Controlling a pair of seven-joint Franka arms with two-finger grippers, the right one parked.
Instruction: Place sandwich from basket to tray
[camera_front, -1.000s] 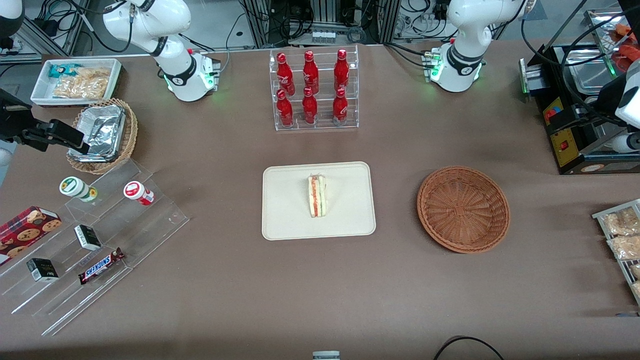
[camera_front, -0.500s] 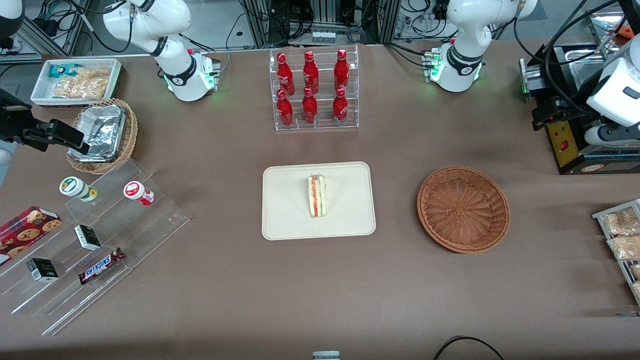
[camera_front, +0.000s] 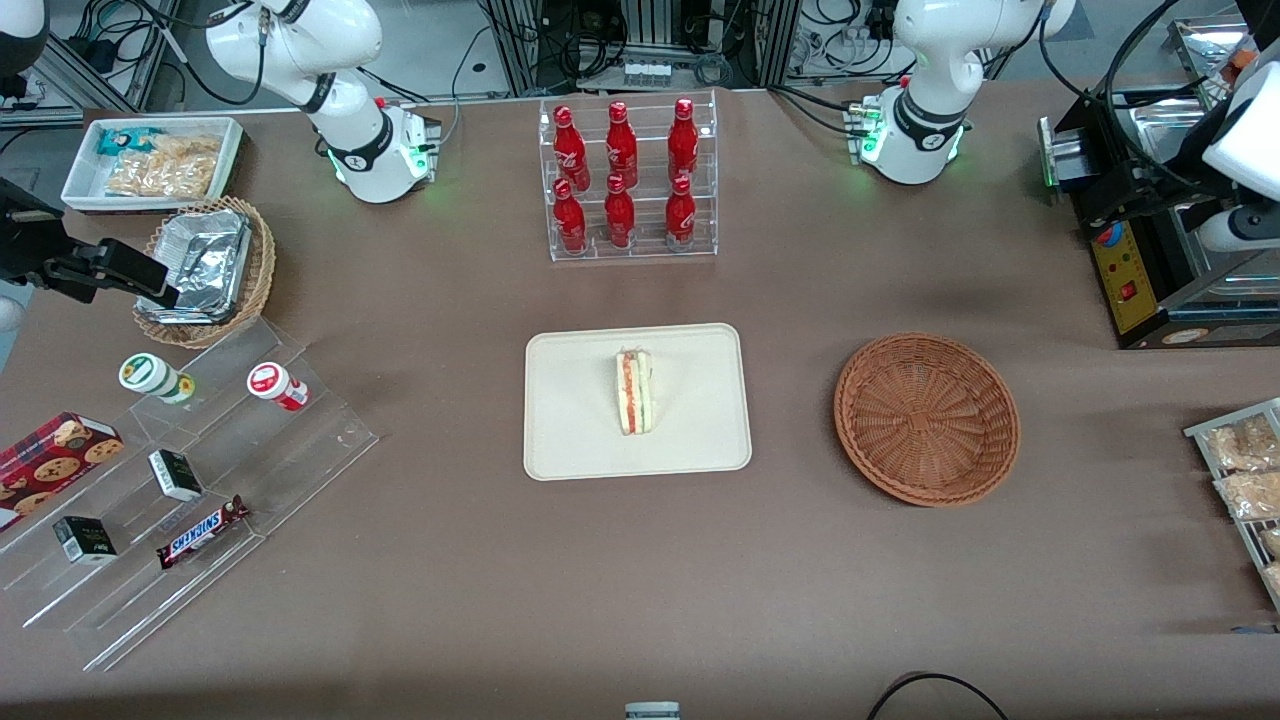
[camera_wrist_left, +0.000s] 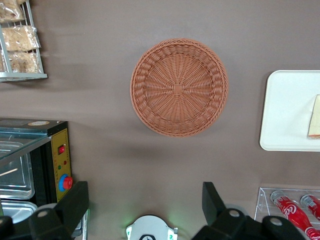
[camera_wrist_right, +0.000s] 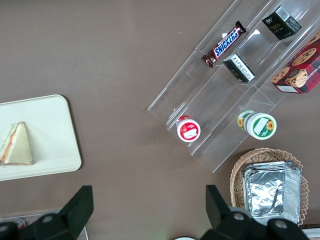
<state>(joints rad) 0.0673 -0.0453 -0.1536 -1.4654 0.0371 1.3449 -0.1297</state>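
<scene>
The sandwich (camera_front: 634, 392) lies on its side on the cream tray (camera_front: 570, 400), at the tray's middle, its red and green filling edge showing. The reddish-brown wicker basket (camera_front: 926, 418) stands beside the tray, toward the working arm's end, with nothing in it. My left gripper (camera_wrist_left: 144, 192) hangs high over the table, farther from the front camera than the basket (camera_wrist_left: 179, 94), open with nothing between its fingers. In the left wrist view the tray (camera_wrist_left: 285, 110) and a corner of the sandwich (camera_wrist_left: 315, 117) also show. The arm's white wrist (camera_front: 1240, 140) shows at the front view's edge.
A clear rack of red bottles (camera_front: 627, 180) stands farther back than the tray. A black appliance (camera_front: 1140, 250) and a rack of snack bags (camera_front: 1245, 480) sit at the working arm's end. A stepped acrylic shelf (camera_front: 180, 480), a foil-lined basket (camera_front: 205, 270) and a white bin (camera_front: 150, 160) lie toward the parked arm's end.
The left arm's wrist has shifted and risen at the working arm's end of the table, away from the basket. The sandwich, tray and basket have not moved.
</scene>
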